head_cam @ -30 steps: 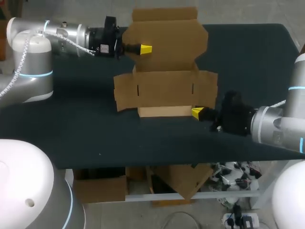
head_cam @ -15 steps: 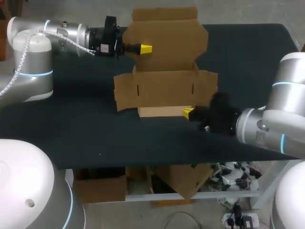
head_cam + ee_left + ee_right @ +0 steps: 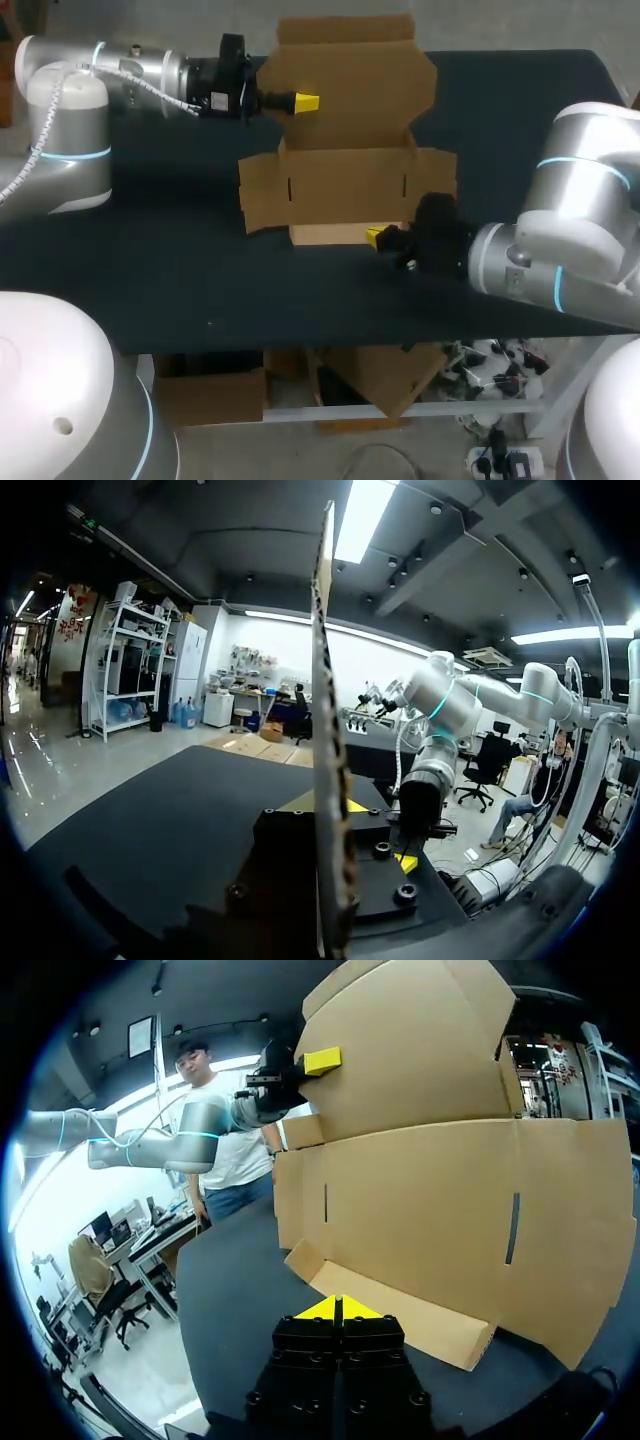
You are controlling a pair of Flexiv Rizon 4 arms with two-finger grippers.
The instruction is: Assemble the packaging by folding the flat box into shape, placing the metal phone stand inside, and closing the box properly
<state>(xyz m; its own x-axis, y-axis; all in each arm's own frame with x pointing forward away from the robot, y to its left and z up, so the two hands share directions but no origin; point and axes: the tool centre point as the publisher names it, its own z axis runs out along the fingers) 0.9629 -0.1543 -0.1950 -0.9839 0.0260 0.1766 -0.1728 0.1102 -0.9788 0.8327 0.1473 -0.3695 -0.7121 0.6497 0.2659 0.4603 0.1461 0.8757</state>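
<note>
dark table (image 3: 150, 260) | cardboard box (image 3: 345, 185) mid-table, half folded, back flap (image 3: 350, 90) up | left gripper (image 3: 300, 102) clamped on that flap's edge | right gripper (image 3: 375, 237) fingers together, at front flap (image 3: 335, 234) | prob light, bendy, grab edges near creases imo

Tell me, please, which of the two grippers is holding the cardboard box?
The left gripper: it clamps the upright rear panel; the right gripper is shut empty by the front flap.
</note>
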